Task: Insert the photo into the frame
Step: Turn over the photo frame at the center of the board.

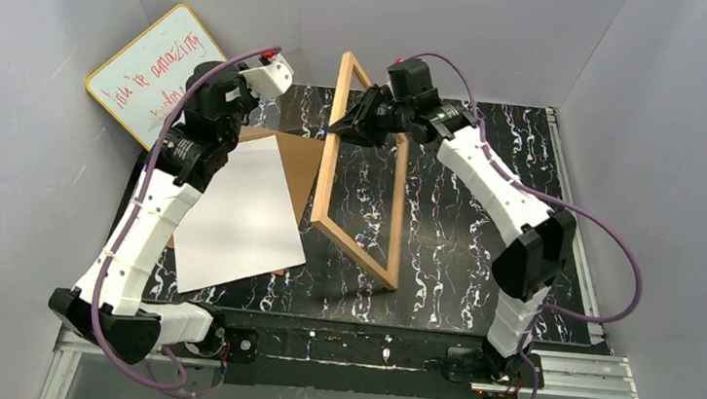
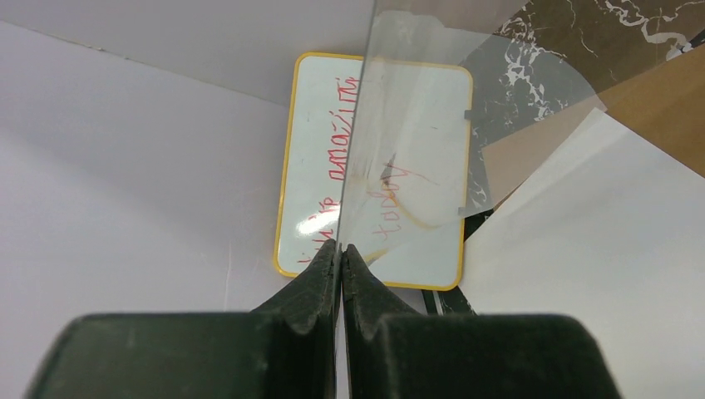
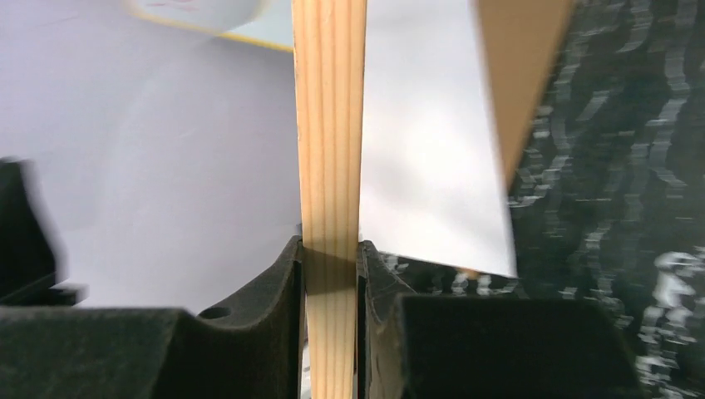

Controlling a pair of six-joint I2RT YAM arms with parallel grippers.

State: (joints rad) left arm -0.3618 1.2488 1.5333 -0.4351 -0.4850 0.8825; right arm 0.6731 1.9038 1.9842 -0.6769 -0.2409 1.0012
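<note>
Top view: even, diffuse light, soft shadows on the worktop (image 1: 441,267). Left wrist view: glare patch at lower left of the whiteboard (image 2: 312,224), hazy reflections on the clear pane (image 2: 416,125). Right wrist view: blurred at right and upper left; the frame (image 3: 331,125) is sharp.

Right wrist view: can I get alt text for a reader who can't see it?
The right end effector grips a light-wood rail of the frame, which runs straight up the picture. Behind, blurred: the white back of the photo, an edge of the brown backing board and the black marbled table.
</note>
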